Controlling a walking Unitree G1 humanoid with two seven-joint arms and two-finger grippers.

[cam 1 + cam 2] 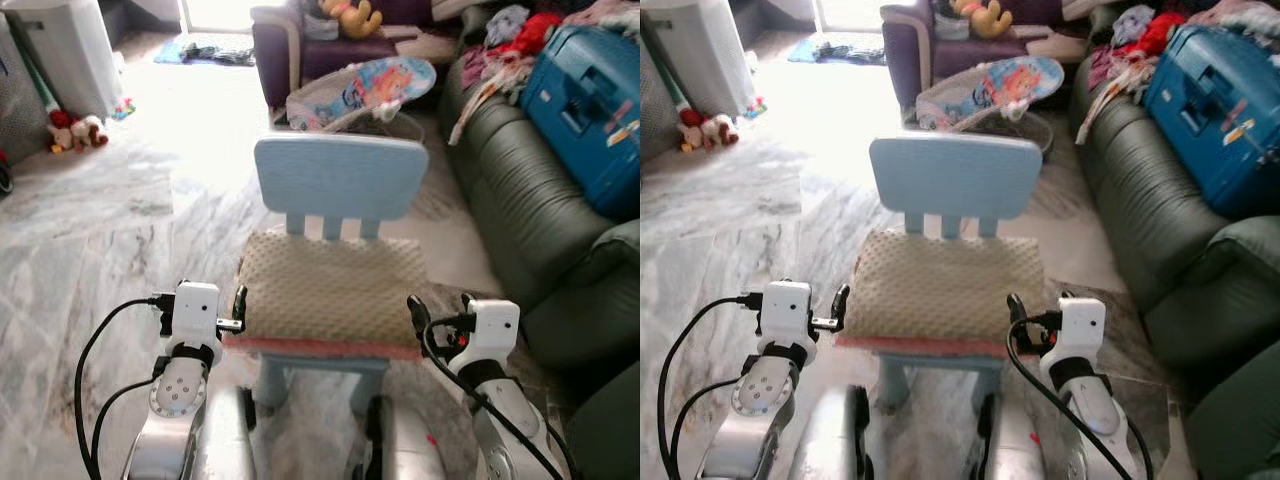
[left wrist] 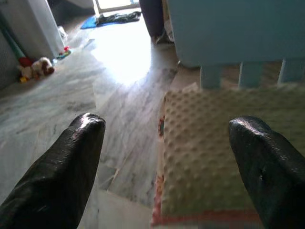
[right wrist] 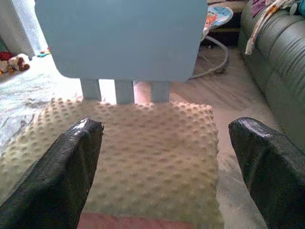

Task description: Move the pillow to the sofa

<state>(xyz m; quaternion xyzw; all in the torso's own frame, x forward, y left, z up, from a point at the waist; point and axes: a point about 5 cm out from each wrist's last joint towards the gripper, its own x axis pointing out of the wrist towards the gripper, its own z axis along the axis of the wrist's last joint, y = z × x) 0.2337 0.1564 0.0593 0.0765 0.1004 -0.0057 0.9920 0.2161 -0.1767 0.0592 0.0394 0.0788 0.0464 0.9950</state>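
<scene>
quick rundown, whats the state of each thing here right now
pillow: lying flat on the chair seat, not gripped
blue chair: upright, pillow on its seat
left gripper: jaws open, at the pillow's left edge
right gripper: jaws open, at the pillow's right edge
sofa: piled with clothes and a blue suitcase at its far end
blue suitcase: closed, leaning on the sofa back
</scene>
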